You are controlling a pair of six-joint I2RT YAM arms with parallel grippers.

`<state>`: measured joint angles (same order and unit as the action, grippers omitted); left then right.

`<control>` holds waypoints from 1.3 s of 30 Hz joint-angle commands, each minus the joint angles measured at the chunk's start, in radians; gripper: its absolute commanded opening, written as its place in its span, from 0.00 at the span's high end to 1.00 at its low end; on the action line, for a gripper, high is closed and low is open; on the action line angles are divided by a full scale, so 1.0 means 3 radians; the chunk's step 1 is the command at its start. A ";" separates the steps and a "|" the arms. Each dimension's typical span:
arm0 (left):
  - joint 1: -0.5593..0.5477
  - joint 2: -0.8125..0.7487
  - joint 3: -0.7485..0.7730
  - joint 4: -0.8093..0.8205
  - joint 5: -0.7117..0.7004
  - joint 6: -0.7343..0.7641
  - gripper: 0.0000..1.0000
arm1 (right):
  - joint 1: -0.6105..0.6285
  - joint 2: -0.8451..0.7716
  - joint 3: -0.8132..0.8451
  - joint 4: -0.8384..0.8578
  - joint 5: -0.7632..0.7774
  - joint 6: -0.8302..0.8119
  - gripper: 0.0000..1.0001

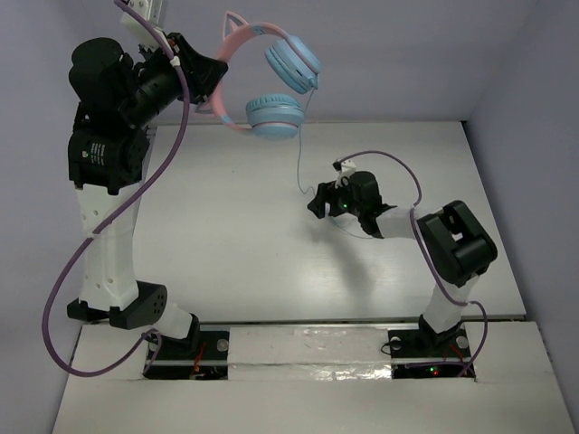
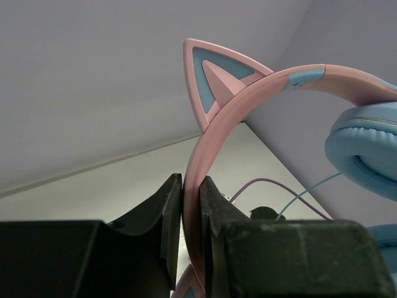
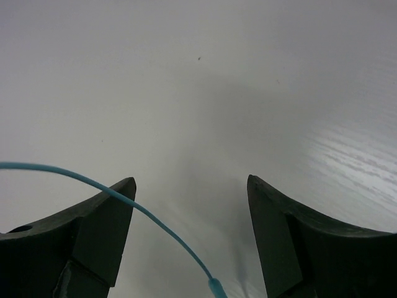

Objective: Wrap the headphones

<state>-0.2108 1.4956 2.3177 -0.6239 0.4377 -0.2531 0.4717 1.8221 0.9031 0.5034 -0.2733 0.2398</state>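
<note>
The headphones [image 1: 271, 86] hang in the air at the back of the table, with a pink cat-ear headband [image 2: 214, 130] and two light-blue ear cups [image 1: 292, 56]. My left gripper [image 1: 210, 77] is raised high and shut on the pink headband; in the left wrist view the jaws pinch the band [image 2: 191, 205]. The thin light-blue cable [image 1: 299, 158] drops from the cups toward my right gripper [image 1: 317, 201], which is open low over the table. In the right wrist view the cable [image 3: 142, 211] crosses between the open fingers, its end near the bottom edge.
White table [image 1: 235, 244] with a raised front ledge [image 1: 308, 348] by the arm bases. Purple robot cables [image 1: 398, 167] loop off the left arm [image 1: 68, 271] and over the right arm. Walls enclose the back and the right side.
</note>
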 commanded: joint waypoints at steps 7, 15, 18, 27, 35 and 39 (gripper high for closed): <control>0.0069 -0.0072 0.0174 0.0474 -0.0038 -0.0194 1.00 | -0.0008 -0.0398 -0.0346 0.0127 -0.0014 0.0269 0.22; 0.0130 -0.0071 0.0067 0.0541 -0.0012 -0.0205 1.00 | -0.0008 -0.0495 -0.0484 -0.0128 -0.0040 0.0356 0.25; 0.0161 -0.0077 0.0077 0.0541 0.0013 -0.0204 1.00 | -0.0008 -0.0444 -0.0469 -0.0241 -0.0096 0.0407 0.25; 0.0191 -0.0107 -0.0086 0.0592 -0.0068 -0.0199 1.00 | 0.0054 -0.0388 -0.0464 -0.0460 -0.0071 0.0484 0.26; 0.0191 -0.0097 -0.0112 0.0566 -0.0206 -0.0143 1.00 | 0.0089 -0.0367 -0.0469 -0.0589 -0.0030 0.0561 0.48; 0.0191 -0.0107 -0.0163 0.0596 -0.0278 -0.0138 1.00 | 0.0151 -0.0393 -0.0500 -0.0645 0.0026 0.0612 0.94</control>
<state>-0.1612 1.4948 2.2688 -0.5606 0.3801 -0.2703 0.4957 1.7107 0.7563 0.3145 -0.2817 0.4072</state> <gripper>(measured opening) 0.109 0.119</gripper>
